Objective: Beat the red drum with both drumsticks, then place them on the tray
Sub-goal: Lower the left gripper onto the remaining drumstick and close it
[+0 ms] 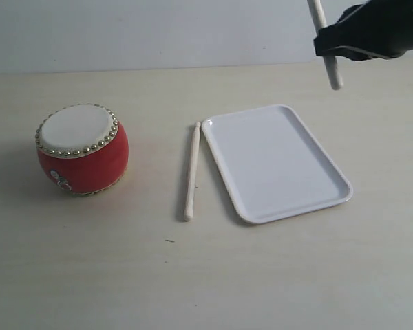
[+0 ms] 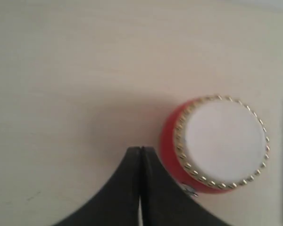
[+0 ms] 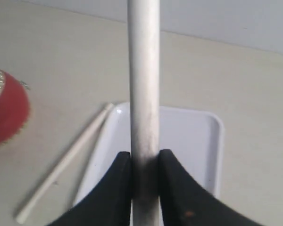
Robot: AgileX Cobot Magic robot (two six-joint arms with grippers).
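Exterior view: we see the red drum (image 1: 82, 148) upright on the bench (image 1: 206, 275) toward 9 o'clock, its cream skin facing up. The white tray (image 1: 275, 161) lies at about 3 o'clock from the drum. One drumstick (image 1: 191, 172) lies flat on the bench just beside the tray's 9 o'clock rim, between tray and drum. At 1 o'clock from the tray, raised above the bench, the right fingers (image 3: 122, 179) clamp the other drumstick (image 3: 144, 84), which stands steeply with a short length protruding below them. In the left wrist view we find the left fingers (image 2: 134, 165) pressed fully together, holding nothing, near the drum.
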